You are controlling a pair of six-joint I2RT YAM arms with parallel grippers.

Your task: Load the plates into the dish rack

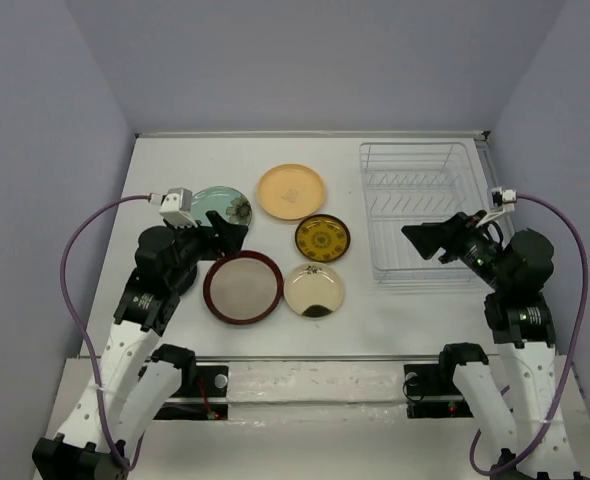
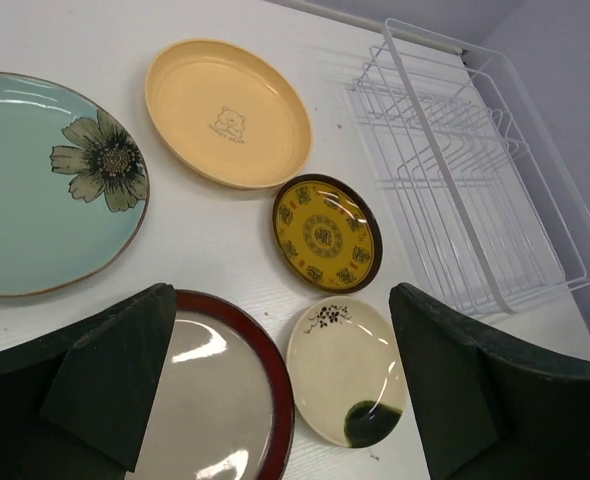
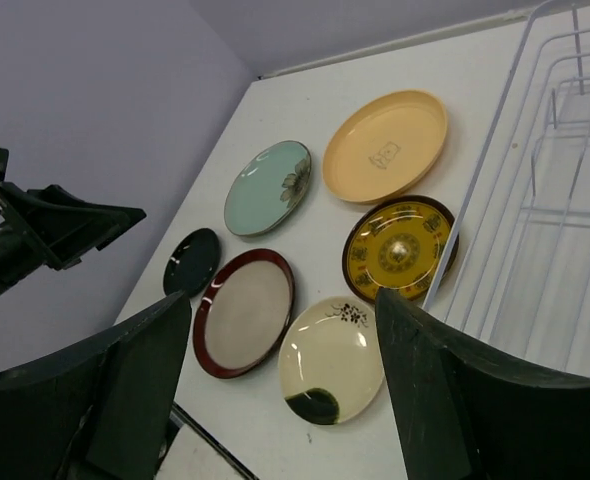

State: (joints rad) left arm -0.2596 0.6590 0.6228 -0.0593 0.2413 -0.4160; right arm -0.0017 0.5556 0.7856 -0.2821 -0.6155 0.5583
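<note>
Six plates: flat on table, left of empty dish rack
Left gripper: open, empty, near red-rimmed plate
Right gripper: open, empty, beside rack
Tip: pinch rim, tilt upright, slot between dividers

Left of the white rectangular wire dish rack, lying flat: small brown-and-gold patterned round plate nearest, black round plate farthest.

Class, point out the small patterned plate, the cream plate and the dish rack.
small patterned plate [image 1: 322,238]: top external view, centre medallion.
cream plate [image 2: 347,370]: left wrist view, bare middle.
dish rack [image 1: 415,145]: top external view, far rim wire.
</note>
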